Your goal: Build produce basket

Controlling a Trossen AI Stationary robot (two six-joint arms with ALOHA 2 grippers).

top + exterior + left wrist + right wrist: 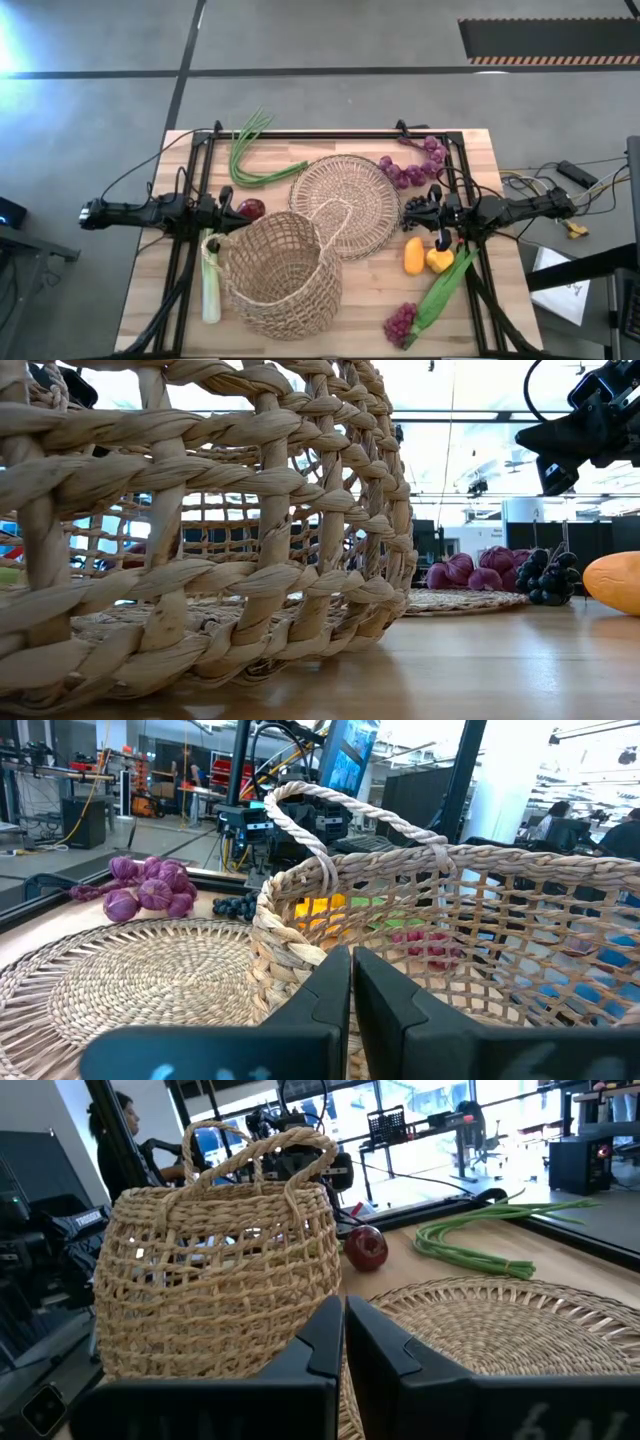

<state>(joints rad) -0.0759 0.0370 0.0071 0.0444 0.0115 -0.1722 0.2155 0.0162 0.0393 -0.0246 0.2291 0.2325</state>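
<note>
On the surface, basket [278, 275] empty, ready for loading.
Produce scattered around; left claw [216, 213] and right claw [428, 211] pressed together, holding nothing.

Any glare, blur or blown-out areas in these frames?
High view: even light, with a bright flare in the corner beyond the left arm. Low view: the basket fills the near field and looks soft; ceiling lights behind are washed out. Left wrist view: own fingers blurred. Right wrist view: windows behind overexposed; red apple shows a highlight.
</note>
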